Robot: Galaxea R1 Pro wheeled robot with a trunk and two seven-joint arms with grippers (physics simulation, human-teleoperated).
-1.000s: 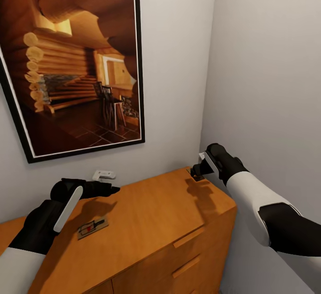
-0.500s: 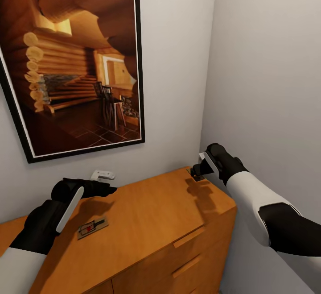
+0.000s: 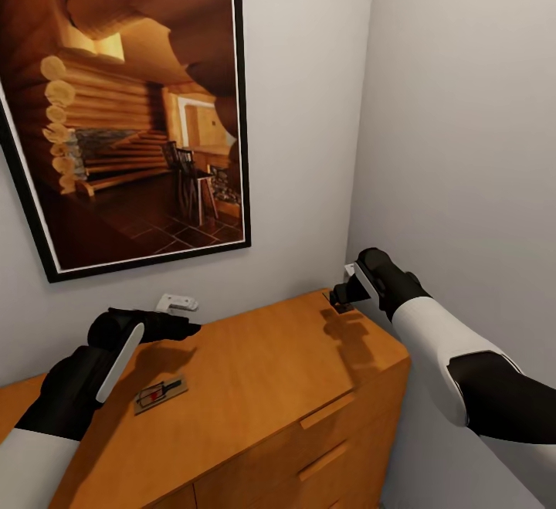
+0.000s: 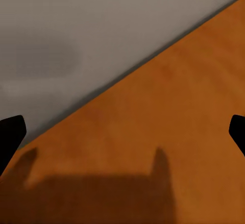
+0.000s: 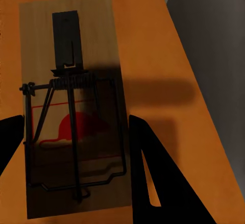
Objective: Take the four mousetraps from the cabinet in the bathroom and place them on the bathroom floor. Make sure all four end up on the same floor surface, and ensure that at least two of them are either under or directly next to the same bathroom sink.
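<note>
Your right gripper [image 3: 340, 297] sits at the far right corner of the cabinet [image 3: 262, 362] top, close to the side wall. In the right wrist view its 2 fingers [image 5: 153, 178] straddle a mousetrap [image 5: 74, 106] lying flat on the wood, 1 on each long edge, but you cannot tell from these frames whether they are pressing on the board or merely standing beside it.

Risks, as judged:
- If the grip is only on the board's thin edges, the trap may slip or twist on lifting, and a drop near that corner could send it down between cabinet and wall.
- The wire spring and bar stand just inside the fingers; a finger catching the wire could tip the board.

A second mousetrap [image 3: 161, 395] lies near the front left of the cabinet top, apart from your left gripper [image 3: 181, 329], which hovers above the wood nearer the back wall. Its fingers are spread wide, with nothing between them.

The right wrist view shows the trap between the fingers; the head view hides it behind the gripper. The head view places the second trap, which the left wrist view misses.
</note>
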